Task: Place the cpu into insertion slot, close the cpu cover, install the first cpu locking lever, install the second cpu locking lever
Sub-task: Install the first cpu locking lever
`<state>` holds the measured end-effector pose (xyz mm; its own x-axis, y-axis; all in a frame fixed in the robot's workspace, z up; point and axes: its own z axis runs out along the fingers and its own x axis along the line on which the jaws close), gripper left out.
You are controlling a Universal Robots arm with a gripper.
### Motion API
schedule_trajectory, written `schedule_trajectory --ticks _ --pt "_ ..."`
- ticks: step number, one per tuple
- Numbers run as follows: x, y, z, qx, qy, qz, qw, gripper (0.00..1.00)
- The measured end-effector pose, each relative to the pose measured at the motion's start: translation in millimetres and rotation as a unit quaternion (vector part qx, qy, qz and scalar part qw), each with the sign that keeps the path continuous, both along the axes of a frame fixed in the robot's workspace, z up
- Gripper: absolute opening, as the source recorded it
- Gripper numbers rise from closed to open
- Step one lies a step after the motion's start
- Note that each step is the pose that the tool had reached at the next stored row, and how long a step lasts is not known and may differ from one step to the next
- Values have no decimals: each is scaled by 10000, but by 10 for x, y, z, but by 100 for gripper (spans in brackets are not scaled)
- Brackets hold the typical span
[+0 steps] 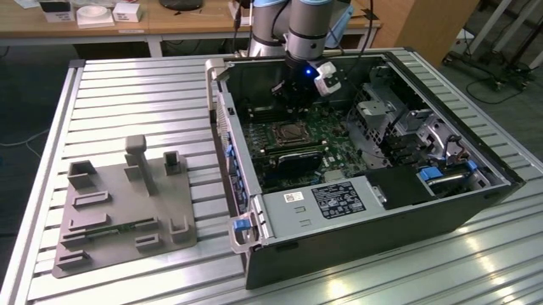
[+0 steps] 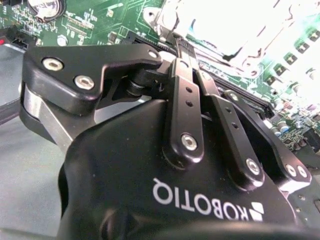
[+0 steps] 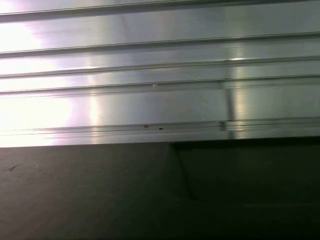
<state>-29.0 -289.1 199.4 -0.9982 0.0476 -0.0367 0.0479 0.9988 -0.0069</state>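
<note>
The insertion slot (image 1: 288, 134), a square dark socket with a silvery metal rim, sits on the green circuit board (image 1: 329, 124) inside the open black computer case (image 1: 365, 244), which lies on its side on the slatted aluminium table (image 1: 136, 82). In the exterior view the grey robot arm (image 1: 306, 25) reaches straight down into the case. Its black claw (image 1: 293, 109) hangs low over the board at the edge of the slot farther from the camera; whether it touches the rim cannot be told. In the second wrist view the claw (image 2: 178, 46) is drawn narrow, its black linkage bars running together to one thin tip. Just past that tip lies the bright silvery metal of the slot (image 2: 225, 30), washed out by glare, with green board (image 2: 90, 20) beside it. A black rectangular card (image 1: 297, 162) stands on the board just on the camera's side of the slot. On the exterior view's left of the case, near it, a grey moulded fixture tray (image 1: 119, 210) rests on the table. The first wrist view shows the table's aluminium slats (image 3: 160, 90) bordering a dark flat surface (image 3: 150, 200).
</note>
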Motion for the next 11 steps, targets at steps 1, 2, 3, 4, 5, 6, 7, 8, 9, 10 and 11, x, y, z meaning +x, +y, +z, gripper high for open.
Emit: schedule_trajectory --ticks 1,2,3,4,5,6,7,8,9,10,11 --pt "0 -2 -4 -1 1 0 10000 10" --pt "0 -5 -7 -1 1 0 10000 10" --pt "0 -6 -9 0 0 0 10000 10" --pt "1 -7 -9 0 0 0 10000 10" --pt "1 -7 -9 0 0 -1 10000 10" --pt "1 -7 -9 0 0 -1 10000 10" --pt "1 -7 -7 0 0 0 10000 10" --pt "1 -8 -3 0 0 0 10000 10" --pt "1 -7 4 0 -1 0 10000 10" --pt "1 -7 10 1 0 0 10000 10" --pt "1 -7 12 1 0 0 10000 10"
